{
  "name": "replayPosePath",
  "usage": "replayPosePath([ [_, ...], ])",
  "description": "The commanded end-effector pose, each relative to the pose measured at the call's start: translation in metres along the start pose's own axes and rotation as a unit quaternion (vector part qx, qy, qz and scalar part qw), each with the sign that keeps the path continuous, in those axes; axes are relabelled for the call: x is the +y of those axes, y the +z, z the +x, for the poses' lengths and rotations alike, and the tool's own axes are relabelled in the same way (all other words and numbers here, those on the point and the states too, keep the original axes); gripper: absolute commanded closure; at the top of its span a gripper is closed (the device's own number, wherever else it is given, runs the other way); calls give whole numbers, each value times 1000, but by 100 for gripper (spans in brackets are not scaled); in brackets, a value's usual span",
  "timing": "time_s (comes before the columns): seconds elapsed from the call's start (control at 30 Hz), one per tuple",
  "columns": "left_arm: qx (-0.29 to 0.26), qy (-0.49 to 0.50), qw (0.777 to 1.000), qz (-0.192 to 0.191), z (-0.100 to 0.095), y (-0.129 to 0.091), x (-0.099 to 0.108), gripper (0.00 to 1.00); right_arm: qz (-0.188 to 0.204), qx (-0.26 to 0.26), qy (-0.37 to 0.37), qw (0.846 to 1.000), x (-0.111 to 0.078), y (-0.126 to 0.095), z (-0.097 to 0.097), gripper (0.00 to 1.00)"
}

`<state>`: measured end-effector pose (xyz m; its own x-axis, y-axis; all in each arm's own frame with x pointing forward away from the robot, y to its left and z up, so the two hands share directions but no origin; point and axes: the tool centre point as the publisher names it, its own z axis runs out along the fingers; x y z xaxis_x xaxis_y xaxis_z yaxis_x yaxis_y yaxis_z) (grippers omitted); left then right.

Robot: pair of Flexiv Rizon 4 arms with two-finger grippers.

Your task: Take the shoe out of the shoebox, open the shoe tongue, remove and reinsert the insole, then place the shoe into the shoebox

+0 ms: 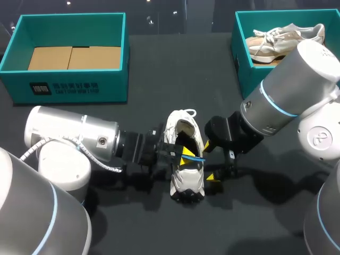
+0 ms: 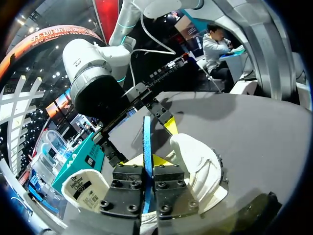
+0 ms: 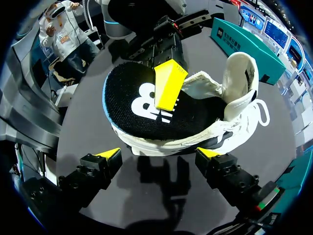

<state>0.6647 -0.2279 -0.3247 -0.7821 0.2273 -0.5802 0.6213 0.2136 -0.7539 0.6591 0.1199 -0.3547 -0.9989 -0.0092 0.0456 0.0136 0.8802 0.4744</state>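
The left claw (image 2: 146, 161) is clamping the insole (image 2: 146, 131) on edge, its long axis running straight ahead, along the shoe (image 2: 195, 157) just beneath. The right claw (image 3: 160, 155) is hovering with its fingers apart, the shoe lying broadside just ahead.

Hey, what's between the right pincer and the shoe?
Only bare table, seen in the right wrist view: the open right pincer sits just short of the shoe. The insole, in the left pincer, is over the shoe, not in that gap.
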Motion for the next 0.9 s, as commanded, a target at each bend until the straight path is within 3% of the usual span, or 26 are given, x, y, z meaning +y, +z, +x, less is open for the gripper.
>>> replayPosePath([
  [0.03, 6, 6, 1000, -10, -5, 12, 14, 100, 0, -2, 0, 1000, 0, 1, 1, 0],
  [0.3, 4, 22, 999, -42, -7, 11, 32, 100, 0, -2, 0, 1000, 0, 1, 1, 0],
  [0.43, 0, 6, 999, -32, -6, 5, 26, 100, 0, -2, 0, 1000, 0, 1, 1, 0],
  [0.47, 0, 1, 1000, -28, -6, 4, 22, 97, 0, -2, 0, 1000, 0, 1, 1, 0],
  [0.5, 0, -1, 1000, -24, -5, 2, 19, 81, 0, -2, 0, 1000, 0, 1, 1, 0],
  [0.63, -6, -14, 1000, -7, -5, -3, 10, 63, 0, -2, 0, 1000, 0, 1, 1, 0],
  [0.73, -5, -15, 1000, 1, -4, -3, 2, 66, 0, -2, 0, 1000, 0, 1, 1, 0],
  [0.83, 0, -10, 1000, 8, -3, -2, -4, 80, 0, -2, 0, 1000, 0, 1, 1, 0],
  [0.9, 5, -9, 1000, 13, -2, 0, -6, 79, 0, -2, 0, 1000, 0, 1, 1, 0],
])
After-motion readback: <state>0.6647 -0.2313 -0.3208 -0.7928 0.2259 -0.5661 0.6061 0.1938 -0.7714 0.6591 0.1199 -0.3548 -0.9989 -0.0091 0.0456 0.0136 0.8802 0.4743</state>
